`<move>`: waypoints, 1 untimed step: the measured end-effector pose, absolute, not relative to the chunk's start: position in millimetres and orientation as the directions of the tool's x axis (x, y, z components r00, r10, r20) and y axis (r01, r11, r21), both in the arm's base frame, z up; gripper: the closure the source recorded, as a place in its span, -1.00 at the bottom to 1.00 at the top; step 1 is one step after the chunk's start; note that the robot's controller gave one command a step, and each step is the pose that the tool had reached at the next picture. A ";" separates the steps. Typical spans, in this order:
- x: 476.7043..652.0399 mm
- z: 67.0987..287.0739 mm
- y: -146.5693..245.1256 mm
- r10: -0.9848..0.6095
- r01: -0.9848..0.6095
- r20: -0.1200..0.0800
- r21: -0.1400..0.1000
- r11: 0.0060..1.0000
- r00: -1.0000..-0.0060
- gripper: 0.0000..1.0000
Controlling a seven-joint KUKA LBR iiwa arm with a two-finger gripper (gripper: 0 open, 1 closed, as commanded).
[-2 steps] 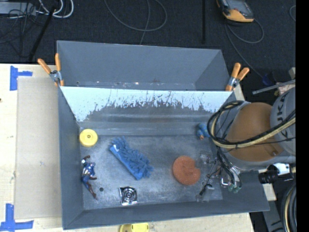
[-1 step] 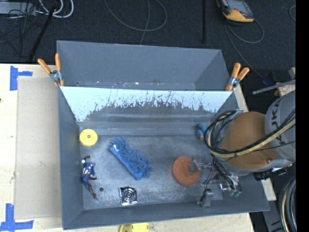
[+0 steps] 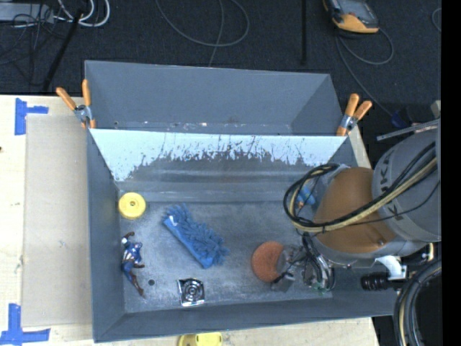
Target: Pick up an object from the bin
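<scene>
Camera view: pincer (image 3: pixel 294 270) is seen low at the right front of the grey bin (image 3: pixel 216 107).
A rust-brown ball (image 3: pixel 266 259) is found just beside it; the pincer's opening cannot be told. A blue ridged bar (image 3: pixel 193 238), yellow disc (image 3: pixel 132 205) and small figurine (image 3: pixel 132 259) are leftward, the last two close together.

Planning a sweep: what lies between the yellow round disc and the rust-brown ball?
A fuzzy blue oblong pad lies slantwise between them, in the camera view.
</scene>
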State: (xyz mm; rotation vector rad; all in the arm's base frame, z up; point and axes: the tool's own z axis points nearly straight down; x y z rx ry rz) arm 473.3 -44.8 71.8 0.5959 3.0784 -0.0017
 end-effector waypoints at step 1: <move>473.4 71.8 -44.8 0.373 0.373 -0.006 0.000 0.928 -0.928 1.00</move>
